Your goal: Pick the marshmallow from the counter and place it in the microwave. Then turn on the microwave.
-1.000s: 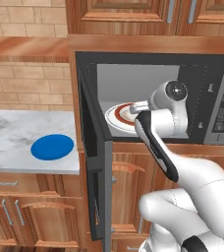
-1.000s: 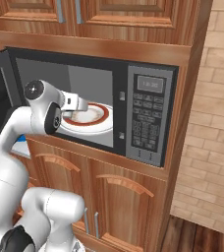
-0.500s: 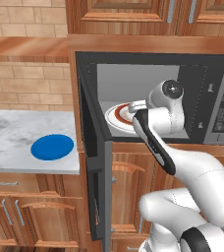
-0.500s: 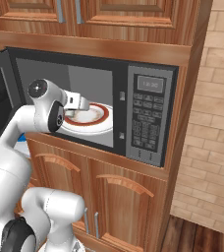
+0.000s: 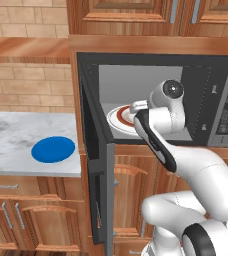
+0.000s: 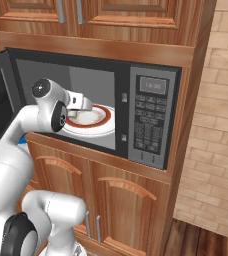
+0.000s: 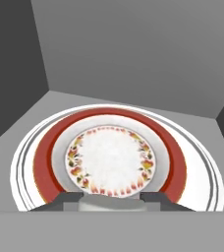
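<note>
I had my gripper [image 7: 110,197] inside the microwave [image 6: 151,120], low over its plate [image 7: 182,162]. The marshmallow [image 7: 110,203] sat pinched between my two fingertips [image 7: 70,198], jaws partly closed on it, at the near edge of the plate's flowered centre. From the base views my wrist reached in through the open door [image 5: 93,165], well clear of the counter [image 5: 16,150] and the blue plate [image 5: 53,149] left there. I judged this to be the placing step. Next I would need to spread the jaws to drop the marshmallow onto the plate, draw the hand straight back out, swing the door shut, then press a key on the keypad [image 6: 148,125].
</note>
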